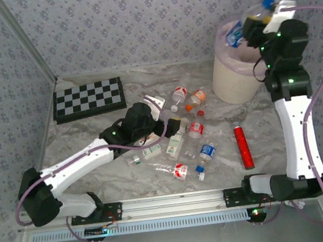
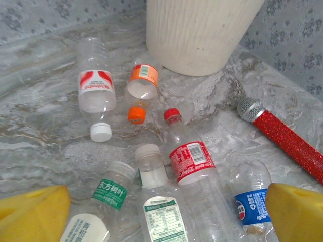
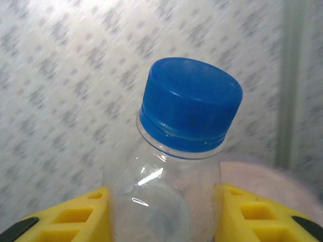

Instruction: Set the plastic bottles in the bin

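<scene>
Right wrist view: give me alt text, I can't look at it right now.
A clear plastic bottle with a blue cap, neck up and seen close, is gripped between the right hand's yellow fingers. Behind it is patterned wallpaper and, at lower right, a pale pink blur, probably the bin's liner.

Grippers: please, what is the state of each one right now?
Left gripper: open, holding nothing.
Right gripper: closed on the blue-capped bottle.

White arm links (image 1: 78, 159), black joints (image 1: 138, 121), lilac cables (image 1: 20, 202), small green lights (image 1: 279, 33), blocky yellow tool fingers (image 2: 33, 212)
</scene>
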`<state>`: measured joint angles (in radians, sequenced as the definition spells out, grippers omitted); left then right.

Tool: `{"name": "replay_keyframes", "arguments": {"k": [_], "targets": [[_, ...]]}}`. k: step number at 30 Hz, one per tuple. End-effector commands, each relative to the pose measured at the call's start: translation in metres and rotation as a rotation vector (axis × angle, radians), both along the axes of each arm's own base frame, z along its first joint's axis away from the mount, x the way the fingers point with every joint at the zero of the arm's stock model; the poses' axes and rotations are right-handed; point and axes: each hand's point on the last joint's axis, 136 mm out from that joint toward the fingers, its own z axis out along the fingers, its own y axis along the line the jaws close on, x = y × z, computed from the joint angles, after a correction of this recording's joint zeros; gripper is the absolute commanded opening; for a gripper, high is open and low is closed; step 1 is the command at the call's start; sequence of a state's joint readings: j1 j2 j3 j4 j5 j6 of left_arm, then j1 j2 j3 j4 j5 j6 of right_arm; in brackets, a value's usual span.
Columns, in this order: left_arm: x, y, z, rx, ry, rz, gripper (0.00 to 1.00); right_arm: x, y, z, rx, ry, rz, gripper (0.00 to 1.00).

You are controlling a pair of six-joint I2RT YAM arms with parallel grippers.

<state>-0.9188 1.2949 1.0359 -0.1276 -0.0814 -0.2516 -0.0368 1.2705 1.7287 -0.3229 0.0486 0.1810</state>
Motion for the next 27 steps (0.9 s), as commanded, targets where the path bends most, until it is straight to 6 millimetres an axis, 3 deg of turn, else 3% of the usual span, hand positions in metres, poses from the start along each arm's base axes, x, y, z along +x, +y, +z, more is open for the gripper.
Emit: {"name": "replay_keyframes", "arguments": {"k": [1, 5, 9, 12, 17, 20, 27], "targets": [[-0.001, 0.019, 0.000, 0.039, -0.029, 0.053, 0.99, 0.015, -0.042, 0.004, -0.033, 0.014, -0.179, 0.24], [-0.001, 0.027, -0.002, 0.052, -0.044, 0.077, 0.99, 0.044, -0.055, -0.011, -0.074, 0.063, -0.233, 0.19], [-0.002, 0.027, -0.005, 0.052, -0.029, 0.076, 0.99, 0.080, -0.052, -0.050, -0.089, 0.148, -0.204, 0.15], [-0.003, 0.029, -0.006, 0.072, -0.021, 0.079, 0.99, 0.107, -0.049, -0.086, -0.099, 0.234, -0.180, 0.14], [-0.004, 0.040, -0.008, 0.102, -0.022, 0.106, 0.99, 0.146, -0.042, -0.165, -0.100, 0.494, -0.107, 0.13], [-0.004, 0.044, -0.012, 0.104, -0.014, 0.127, 0.99, 0.156, -0.039, -0.218, -0.089, 0.654, -0.075, 0.12], [-0.004, 0.044, -0.013, 0.103, -0.006, 0.130, 0.99, 0.170, -0.034, -0.298, -0.006, 0.838, -0.015, 0.14]]}}
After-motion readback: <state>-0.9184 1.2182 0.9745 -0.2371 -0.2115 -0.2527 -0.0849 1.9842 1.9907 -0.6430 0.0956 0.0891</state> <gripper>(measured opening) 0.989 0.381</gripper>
